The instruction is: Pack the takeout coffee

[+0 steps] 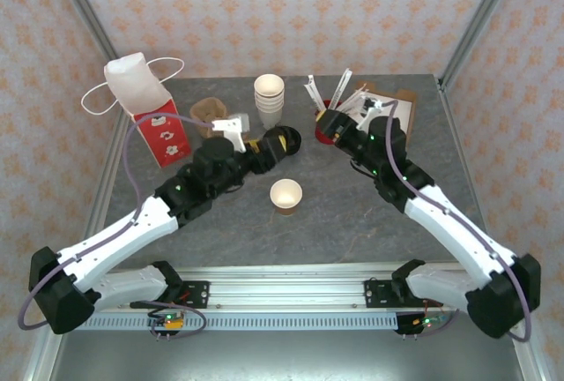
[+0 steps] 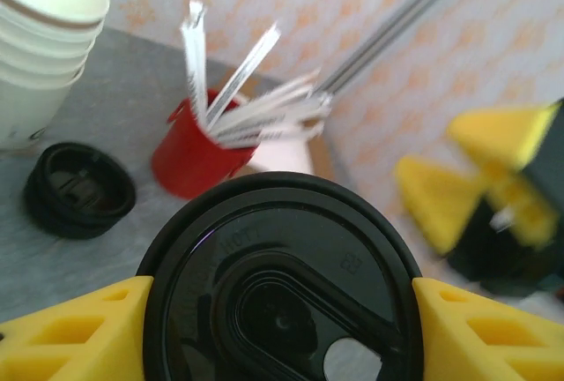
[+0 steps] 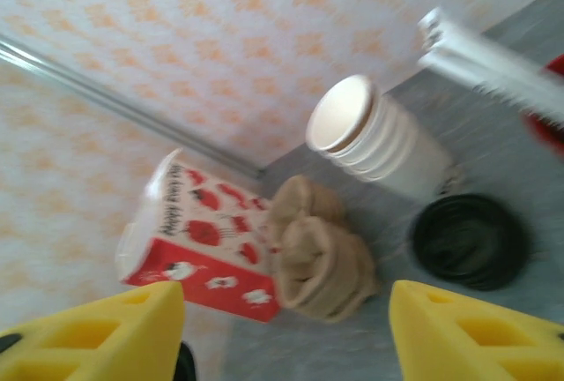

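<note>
Black lid (image 2: pixel 282 284) pinched between the left fingers (image 2: pixel 79 332) should be levelled over the open paper cup (image 1: pixel 285 194) at the table's (image 1: pixel 352 222) centre and pressed evenly; the right fingers (image 3: pixel 467 337) gape wide, empty.

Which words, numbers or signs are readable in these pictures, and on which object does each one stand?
"Happy": probably the first word of black script on the red-and-white bag; the rest is too blurred.
Raised lettering on the black lid, left wrist view: too faint to read.
Nothing else is legible.
</note>
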Controlling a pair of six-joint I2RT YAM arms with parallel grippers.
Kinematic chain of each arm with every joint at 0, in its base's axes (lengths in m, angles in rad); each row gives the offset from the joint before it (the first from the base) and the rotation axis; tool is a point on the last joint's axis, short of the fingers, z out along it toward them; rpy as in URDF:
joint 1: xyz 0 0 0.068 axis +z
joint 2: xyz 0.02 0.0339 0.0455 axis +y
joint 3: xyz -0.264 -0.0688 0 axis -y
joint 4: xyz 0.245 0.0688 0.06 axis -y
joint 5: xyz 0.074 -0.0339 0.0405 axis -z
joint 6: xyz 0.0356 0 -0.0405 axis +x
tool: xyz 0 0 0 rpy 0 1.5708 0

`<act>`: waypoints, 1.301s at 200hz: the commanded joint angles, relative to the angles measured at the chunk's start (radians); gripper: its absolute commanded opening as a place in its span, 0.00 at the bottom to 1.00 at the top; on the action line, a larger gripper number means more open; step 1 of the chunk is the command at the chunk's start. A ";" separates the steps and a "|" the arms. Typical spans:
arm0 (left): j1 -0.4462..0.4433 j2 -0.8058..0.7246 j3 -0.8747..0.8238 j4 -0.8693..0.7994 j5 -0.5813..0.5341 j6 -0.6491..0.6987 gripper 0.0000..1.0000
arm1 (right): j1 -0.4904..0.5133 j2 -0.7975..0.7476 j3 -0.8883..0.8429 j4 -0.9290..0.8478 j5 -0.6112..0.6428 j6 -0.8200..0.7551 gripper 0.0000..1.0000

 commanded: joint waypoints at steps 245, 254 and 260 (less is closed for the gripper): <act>-0.138 0.297 -0.119 0.031 -0.066 0.457 0.56 | -0.137 0.066 -0.030 -0.392 -0.015 -0.311 0.91; -0.139 0.298 -0.118 0.027 -0.067 0.460 0.56 | -0.138 0.067 -0.031 -0.391 -0.016 -0.311 0.91; -0.141 0.299 -0.117 0.023 -0.070 0.461 0.56 | -0.138 0.067 -0.032 -0.389 -0.015 -0.310 0.91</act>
